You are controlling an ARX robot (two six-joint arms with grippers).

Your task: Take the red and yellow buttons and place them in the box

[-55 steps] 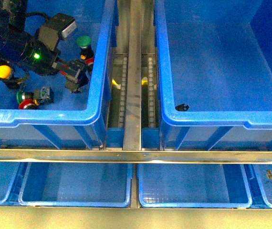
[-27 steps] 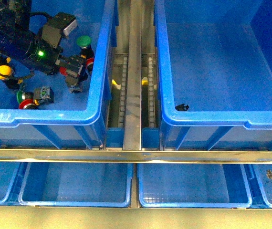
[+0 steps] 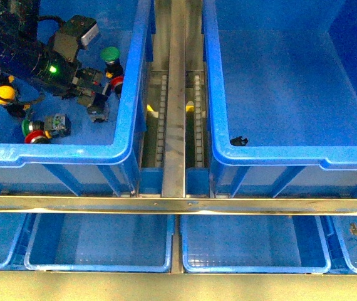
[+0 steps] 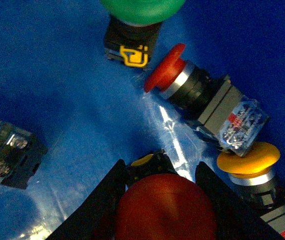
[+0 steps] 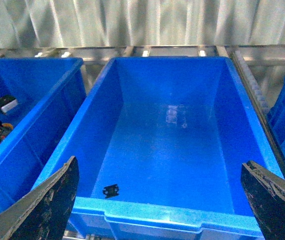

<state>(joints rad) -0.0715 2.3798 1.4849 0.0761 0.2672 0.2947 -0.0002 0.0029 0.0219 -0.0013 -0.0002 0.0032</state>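
My left gripper (image 3: 97,100) is low inside the left blue bin (image 3: 53,152), shut on a red button (image 4: 165,207) whose round cap fills the space between the fingers. In the left wrist view another red button (image 4: 165,67) lies on its side just ahead, with a yellow button (image 4: 247,159) beside it. In the front view that red cap (image 3: 117,84) shows by the bin wall, and a yellow button (image 3: 3,94) lies further left. The box (image 3: 279,157) is the large blue bin on the right. My right gripper (image 5: 158,162) hangs open and empty above its near rim (image 5: 157,210).
Green-capped buttons (image 3: 110,55) (image 4: 137,7) and a red-and-green one (image 3: 34,133) lie in the left bin. A small black clip (image 3: 239,140) (image 5: 111,190) lies in the box. A metal roller track (image 3: 177,94) runs between the bins. Shallow blue trays (image 3: 97,241) sit below the front rail.
My left arm has drawn back a little to the left and away from the bin wall, with the gripper still shut on the red button. The other buttons have not moved.
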